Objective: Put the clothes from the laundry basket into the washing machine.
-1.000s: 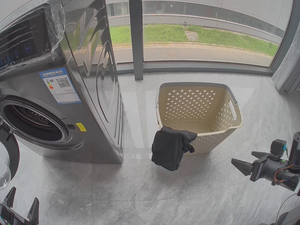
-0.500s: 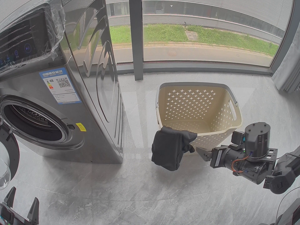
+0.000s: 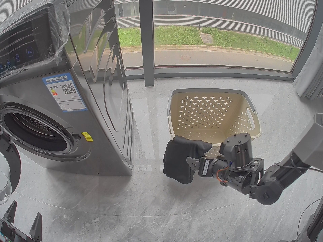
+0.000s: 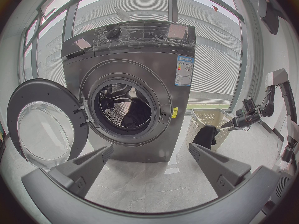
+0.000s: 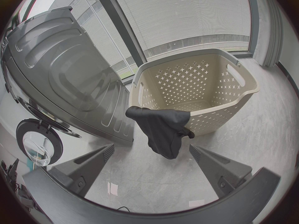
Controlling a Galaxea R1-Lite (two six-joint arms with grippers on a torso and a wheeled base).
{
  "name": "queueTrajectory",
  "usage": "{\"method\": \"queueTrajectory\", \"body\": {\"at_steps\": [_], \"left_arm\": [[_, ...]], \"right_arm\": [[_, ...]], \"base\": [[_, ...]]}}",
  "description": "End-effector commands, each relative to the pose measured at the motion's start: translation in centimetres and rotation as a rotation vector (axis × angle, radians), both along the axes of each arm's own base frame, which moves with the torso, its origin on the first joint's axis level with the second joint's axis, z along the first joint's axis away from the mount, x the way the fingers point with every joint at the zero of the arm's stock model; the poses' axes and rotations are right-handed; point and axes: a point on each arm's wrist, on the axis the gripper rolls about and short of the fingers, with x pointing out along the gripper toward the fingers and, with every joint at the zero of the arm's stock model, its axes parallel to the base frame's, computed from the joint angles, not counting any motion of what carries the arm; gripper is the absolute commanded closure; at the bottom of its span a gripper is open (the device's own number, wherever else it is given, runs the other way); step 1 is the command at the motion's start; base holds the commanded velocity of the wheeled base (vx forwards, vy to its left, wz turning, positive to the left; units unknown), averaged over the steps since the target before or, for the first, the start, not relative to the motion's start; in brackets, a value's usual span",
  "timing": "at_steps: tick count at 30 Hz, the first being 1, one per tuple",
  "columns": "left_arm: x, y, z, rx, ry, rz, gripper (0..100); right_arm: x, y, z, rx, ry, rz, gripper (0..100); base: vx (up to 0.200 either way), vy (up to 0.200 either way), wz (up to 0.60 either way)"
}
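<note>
From the head camera I have the washer (image 3: 77, 94) on my left and the basket (image 3: 249, 101) to its right, both on the floor (image 3: 141, 202) in front of the window (image 3: 218, 24). One black garment (image 3: 180, 162) is draped over the basket's near rim at the corner nearest the washer. Most of it hangs down the outside wall, and its lower edge is clear of the floor.

The right gripper (image 3: 190, 163) is low, level with the hanging cloth and pointing at it from the basket side. Its fingers are spread wide (the right wrist camera puts the garment (image 5: 162, 128) squarely ahead of the gap). The near finger overlaps the cloth's edge in the head view, but I cannot tell whether it is touching.

The left gripper (image 4: 150, 146) sits low and well back from the washer (image 4: 130, 87), facing its front. Its fingers are also spread wide and hold nothing. The door (image 4: 46, 122) stands swung fully open, and something dark lies inside the drum (image 4: 124, 108). In that view the right gripper (image 4: 229, 125) is just beside the garment (image 4: 205, 136) on the basket (image 4: 211, 115).
</note>
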Motion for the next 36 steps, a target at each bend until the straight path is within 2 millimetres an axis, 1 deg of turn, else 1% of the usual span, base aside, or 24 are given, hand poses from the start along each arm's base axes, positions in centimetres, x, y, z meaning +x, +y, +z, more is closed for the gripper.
{"method": "queueTrajectory", "body": {"at_steps": [1,3,4,5,7,11,17,21,24,29,30,36], "left_arm": [[0.0,0.0,-0.5,-0.001,0.001,0.0,0],[0.0,0.0,-0.5,-0.001,0.001,0.0,0],[0.0,0.0,-0.5,-0.001,0.001,0.0,0],[0.0,0.0,-0.5,-0.001,0.001,0.0,0],[0.0,0.0,-0.5,-0.001,0.001,0.0,0],[0.0,0.0,-0.5,-0.001,0.001,0.0,0],[0.0,0.0,-0.5,-0.001,0.001,0.0,0],[0.0,0.0,-0.5,-0.001,0.001,0.0,0],[0.0,0.0,-0.5,-0.003,0.001,0.002,0],[0.0,0.0,-0.5,-0.003,0.001,0.002,0],[0.0,0.0,-0.5,-0.003,0.001,0.002,0],[0.0,0.0,-0.5,-0.003,0.001,0.002,0]], "right_arm": [[1.9,1.5,-2.8,-0.027,0.04,-0.003,0],[2.1,1.6,-3.2,-0.031,0.044,-0.003,0],[2.7,2.0,-4.0,-0.038,0.053,-0.004,0],[2.7,2.0,-4.0,-0.038,0.053,-0.004,0],[3.6,2.5,-4.5,-0.028,0.043,-0.009,0],[5.3,2.1,-5.6,-0.035,0.044,-0.04,0],[6.8,2.3,-6.7,-0.024,0.035,-0.05,0],[7.5,2.6,-7.0,-0.019,0.02,-0.048,0],[8.0,2.8,-7.7,-0.029,0.017,-0.046,0],[8.9,3.0,-7.2,-0.018,-0.018,-0.051,0],[9.0,3.0,-7.0,-0.015,-0.029,-0.049,100],[8.9,2.9,-7.1,-0.031,-0.032,-0.042,100]], "base": [[0.0,0.0,0.0],[0.0,0.0,0.0],[0.0,0.0,0.0],[0.0,0.0,0.0],[0.0,0.0,0.0],[0.0,0.0,0.0],[0.0,0.0,0.0],[0.0,0.0,0.0],[0.0,0.0,0.0],[0.0,0.0,0.0],[0.0,0.0,0.0],[0.0,0.0,0.0]]}}
